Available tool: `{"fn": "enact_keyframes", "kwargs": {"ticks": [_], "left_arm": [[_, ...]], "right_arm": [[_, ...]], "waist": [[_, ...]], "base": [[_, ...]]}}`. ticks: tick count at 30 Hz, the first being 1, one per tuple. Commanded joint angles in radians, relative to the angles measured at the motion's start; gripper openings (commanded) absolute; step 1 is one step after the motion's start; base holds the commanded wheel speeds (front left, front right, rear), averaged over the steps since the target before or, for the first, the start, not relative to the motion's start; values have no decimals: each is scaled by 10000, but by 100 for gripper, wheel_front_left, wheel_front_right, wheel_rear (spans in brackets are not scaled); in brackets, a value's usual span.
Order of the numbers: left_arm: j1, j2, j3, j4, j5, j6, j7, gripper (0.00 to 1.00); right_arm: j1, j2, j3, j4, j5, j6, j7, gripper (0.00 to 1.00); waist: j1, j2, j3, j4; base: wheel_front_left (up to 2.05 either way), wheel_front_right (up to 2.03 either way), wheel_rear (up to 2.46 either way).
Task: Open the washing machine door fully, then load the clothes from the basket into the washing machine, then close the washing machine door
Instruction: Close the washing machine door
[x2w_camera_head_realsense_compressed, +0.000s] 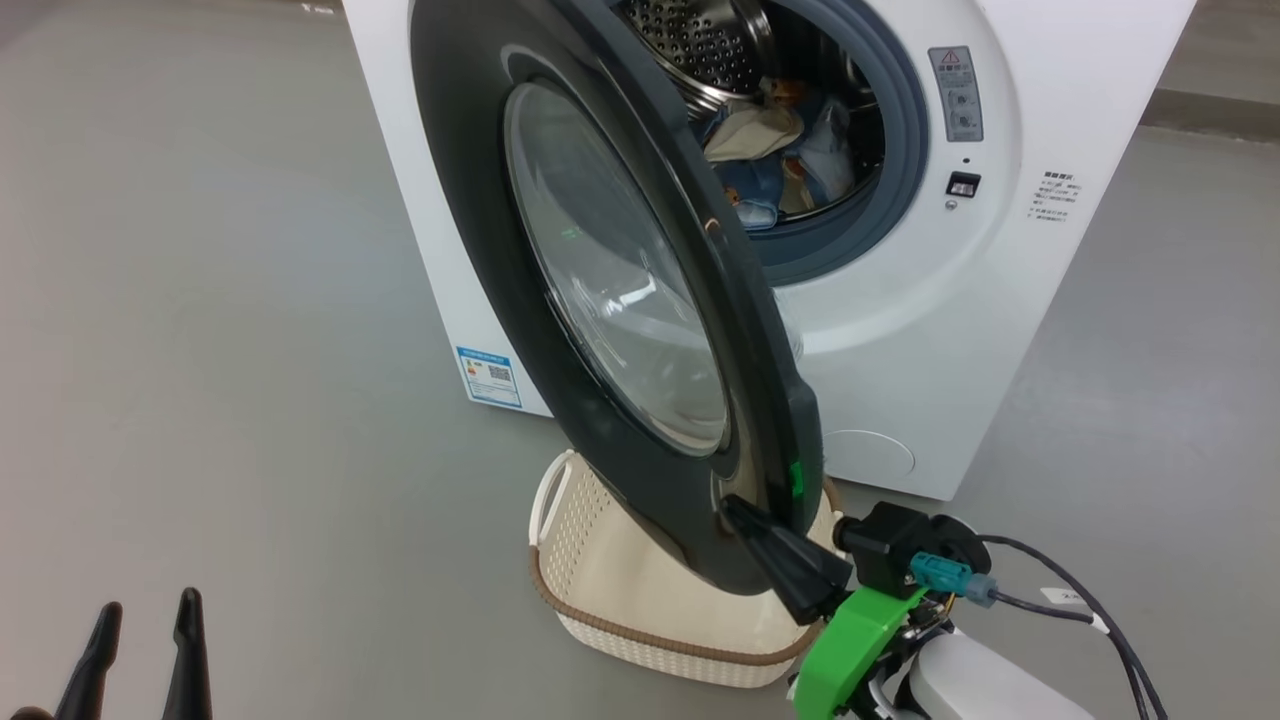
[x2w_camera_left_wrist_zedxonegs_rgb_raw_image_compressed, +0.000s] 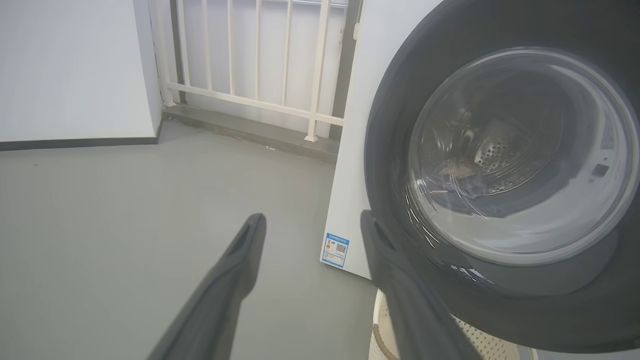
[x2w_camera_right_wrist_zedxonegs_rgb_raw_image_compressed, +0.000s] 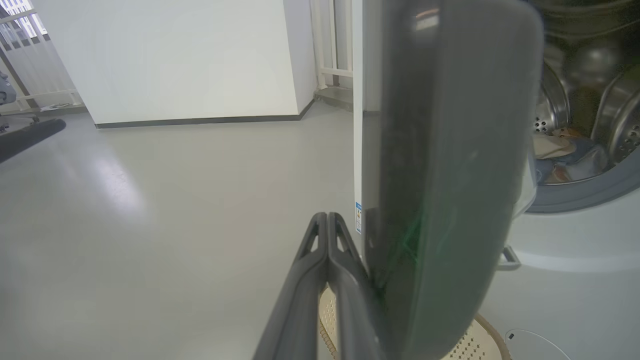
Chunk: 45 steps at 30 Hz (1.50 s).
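The right hand (x2w_camera_head_realsense_compressed: 738, 512), fingers pressed together on nothing, sets its tips against the half-open washing machine door (x2w_camera_head_realsense_compressed: 600, 300) at its lower rim. The basket (x2w_camera_head_realsense_compressed: 600, 575) sits just below. Beyond the door, the clothes (x2w_camera_head_realsense_compressed: 770, 150) lie inside the washing machine (x2w_camera_head_realsense_compressed: 900, 330). The left hand (x2w_camera_head_realsense_compressed: 145, 620), fingers apart, hangs well aside.

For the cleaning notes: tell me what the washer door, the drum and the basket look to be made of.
Door: a glossy dark ring, plastic by its sheen, around a clear see-through bowl, probably glass.
Drum: shiny perforated metal, likely stainless steel.
Basket: matte cream plastic with moulded holes; its brown rim looks woven, though it may only be moulded that way.
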Motion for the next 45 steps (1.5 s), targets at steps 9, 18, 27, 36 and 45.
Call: {"fn": "enact_keyframes", "kwargs": {"ticks": [9,18,27,36,45], "left_arm": [[-639,417,358,-134,-342,-35,-66,100],[-1169,791,243,-207,-728,-35,-67,100],[-1789,1068,60,-358,-1156,-35,-67,100],[-2311,1330,-121,-533,-1454,-35,-67,100],[-2895,1567,-154,-684,-1729,-35,-67,100]], "right_arm": [[-533,-43,-916,-4,-396,40,-103,0],[-1170,-24,-2180,120,-1227,40,-104,0],[-2386,25,-3267,440,-2220,40,-104,0],[-3588,97,-3722,836,-2809,40,-87,0],[-5392,8,-4457,1307,-3377,40,-61,0]], "waist": [[0,0,618,-120],[0,0,1763,-223],[0,0,3135,-415],[0,0,4251,-524],[0,0,5430,-618]], "base": [[0,0,0],[0,0,0],[0,0,0],[0,0,0],[0,0,0]]}}
